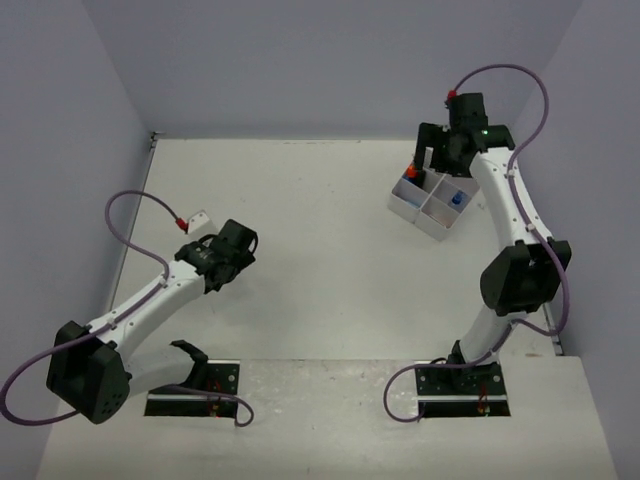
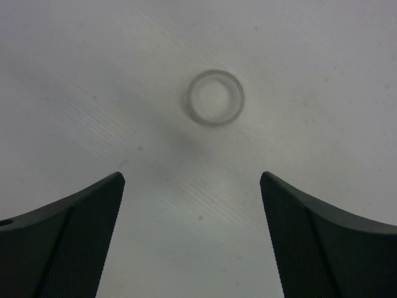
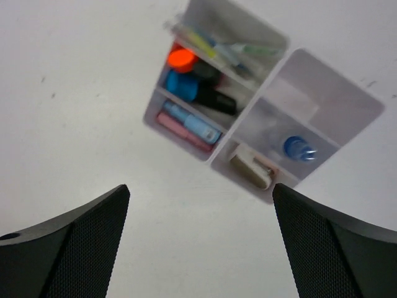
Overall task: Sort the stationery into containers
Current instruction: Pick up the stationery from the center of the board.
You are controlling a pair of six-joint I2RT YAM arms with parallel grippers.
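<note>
tape roll (image 2: 240, 98): lying flat, hole upward | tray (image 3: 335, 93): turned cornerwise

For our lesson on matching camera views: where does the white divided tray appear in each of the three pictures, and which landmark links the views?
Top external: the white divided tray sits upper right.
Left wrist: not in it; only a clear ring shows.
Right wrist: the tray fills the upper centre, set at a slant.
Shared landmark: the orange cap standing in one compartment.
</note>
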